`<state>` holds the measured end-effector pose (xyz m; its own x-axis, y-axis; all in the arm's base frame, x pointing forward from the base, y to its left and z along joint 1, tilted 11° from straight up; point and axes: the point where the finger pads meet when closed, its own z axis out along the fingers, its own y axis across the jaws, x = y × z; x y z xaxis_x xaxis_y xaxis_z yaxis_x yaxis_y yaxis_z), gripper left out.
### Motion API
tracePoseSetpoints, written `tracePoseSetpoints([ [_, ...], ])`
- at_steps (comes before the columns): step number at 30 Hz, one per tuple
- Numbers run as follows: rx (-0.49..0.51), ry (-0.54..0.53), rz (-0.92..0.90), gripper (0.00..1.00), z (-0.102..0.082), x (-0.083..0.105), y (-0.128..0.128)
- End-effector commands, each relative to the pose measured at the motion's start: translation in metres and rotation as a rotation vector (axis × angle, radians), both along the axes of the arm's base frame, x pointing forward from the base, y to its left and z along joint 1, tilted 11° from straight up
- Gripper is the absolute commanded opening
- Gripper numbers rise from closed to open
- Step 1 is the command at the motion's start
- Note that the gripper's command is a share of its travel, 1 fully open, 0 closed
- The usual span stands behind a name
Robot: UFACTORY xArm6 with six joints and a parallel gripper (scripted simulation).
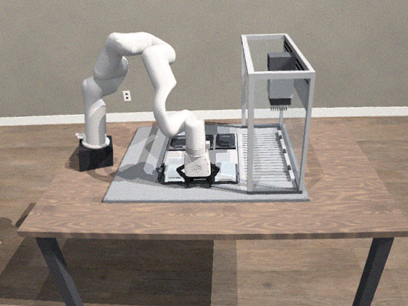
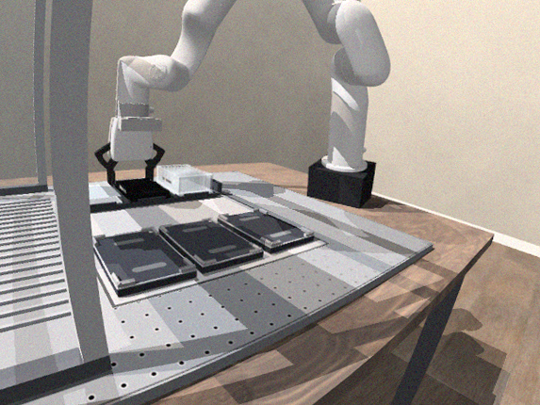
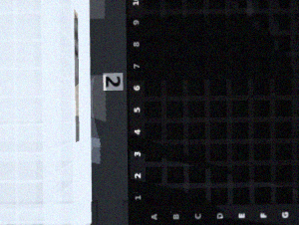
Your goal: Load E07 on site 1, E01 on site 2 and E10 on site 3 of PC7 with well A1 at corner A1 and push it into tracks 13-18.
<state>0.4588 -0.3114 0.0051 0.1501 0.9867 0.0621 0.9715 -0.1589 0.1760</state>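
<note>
In the wrist view the pale deep-well block E07 (image 3: pixel 40 114) fills the left, then the site label 2 (image 3: pixel 113 82), then the dark 96-well plate E01 (image 3: pixel 209 124) on the right. The gripper (image 2: pixel 129 175) hangs spread wide and empty directly over E01 on carrier PC7 (image 2: pixel 128 202). Judging by this, E01 lies straight below, its long axis along the numbered edge.

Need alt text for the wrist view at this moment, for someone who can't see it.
Close overhead look at a dark well plate with white row letters A to G and column numbers 1 to 10 along its edges. A label reading 2 sits on the grey carrier strip beside it, and a white deep-well block fills the left side.
</note>
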Motion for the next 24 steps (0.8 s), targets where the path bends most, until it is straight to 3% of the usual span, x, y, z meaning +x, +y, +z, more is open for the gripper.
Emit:
tracePoseSetpoints([
  [1,-0.002,-0.003,0.0,1.0,0.002,0.001,0.002],
  [24,-0.002,-0.003,0.0,1.0,0.002,0.003,0.012],
])
